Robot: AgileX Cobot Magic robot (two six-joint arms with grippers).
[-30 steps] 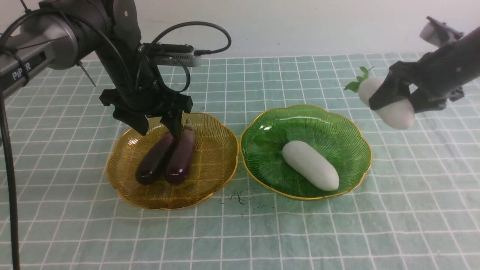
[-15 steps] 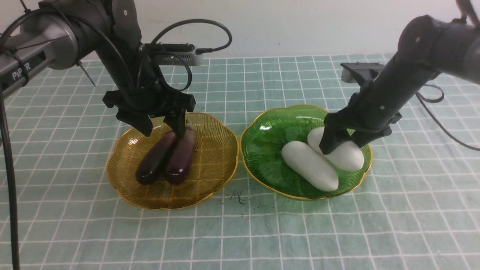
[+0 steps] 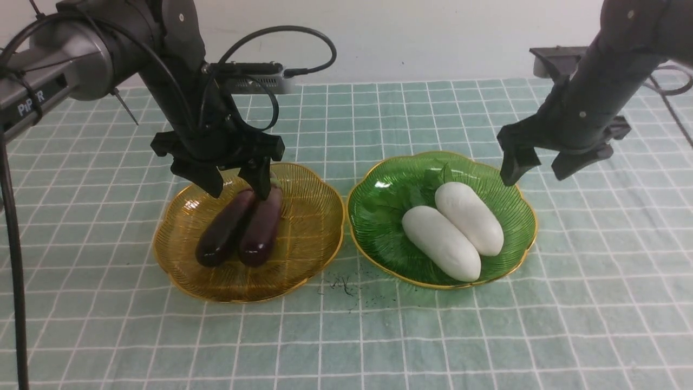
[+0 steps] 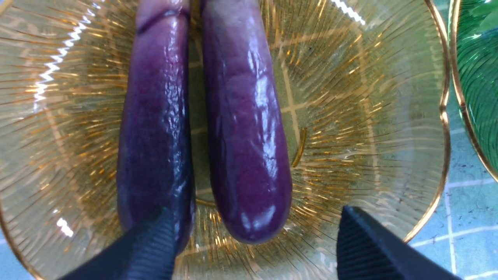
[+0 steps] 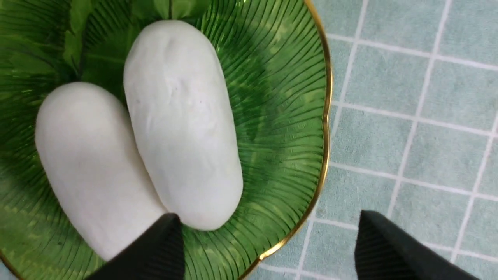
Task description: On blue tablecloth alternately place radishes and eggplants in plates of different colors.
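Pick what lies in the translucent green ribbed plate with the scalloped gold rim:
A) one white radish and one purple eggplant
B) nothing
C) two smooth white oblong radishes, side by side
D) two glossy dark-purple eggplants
C: the two smooth white oblong radishes lie side by side in the green plate, while both glossy dark-purple eggplants rest in the amber-yellow plate.

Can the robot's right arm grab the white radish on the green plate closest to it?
Probably yes: the right arm's fingers hang open above the plate's edge, to the right of the smooth white oblong radish in the translucent green plate, with nothing between.
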